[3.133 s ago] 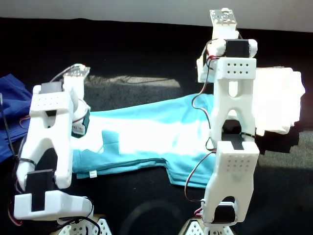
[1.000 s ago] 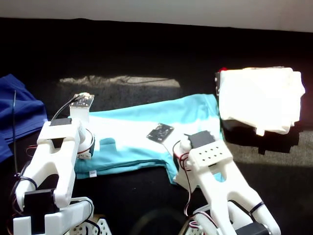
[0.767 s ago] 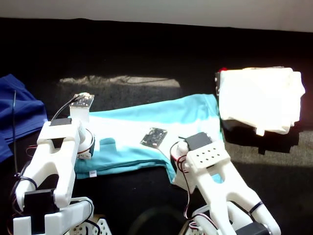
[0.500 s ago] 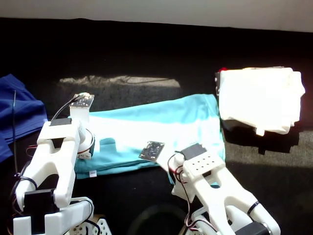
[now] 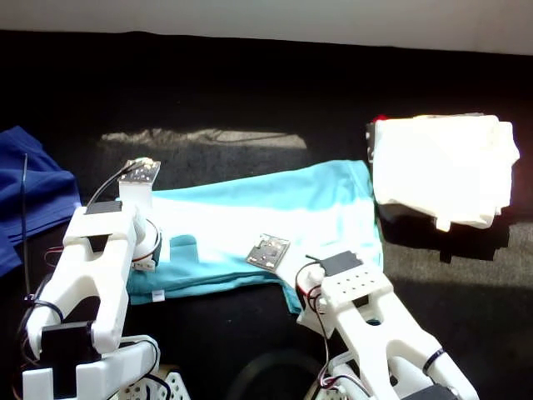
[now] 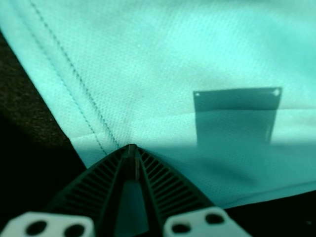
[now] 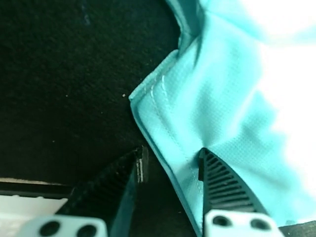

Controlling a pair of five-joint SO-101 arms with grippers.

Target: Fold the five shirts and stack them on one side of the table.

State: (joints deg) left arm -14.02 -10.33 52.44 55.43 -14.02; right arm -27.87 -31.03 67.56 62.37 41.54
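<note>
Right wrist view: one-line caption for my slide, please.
Right gripper, fingers open, straddles the stitched edge of the turquoise shirt on the black tabletop.

Right arm (image 5: 366, 308) withdrew from white stack (image 5: 441, 167); right pincer (image 7: 172, 159) straddles teal shirt (image 5: 250, 221) hem.

A turquoise shirt (image 5: 250, 221) lies spread flat across the middle of the table (image 5: 250, 92), a long band running from the table's left toward its right, its right end angled slightly toward the far edge; its hems are stitched, a small white tag shows at its near left corner, and a flap juts toward the table's near edge at its right end. A folded white pile (image 5: 441, 167), too bright to count its layers, sits at the table's right side. A dark blue shirt (image 5: 25, 196) lies crumpled at the table's left edge
</note>
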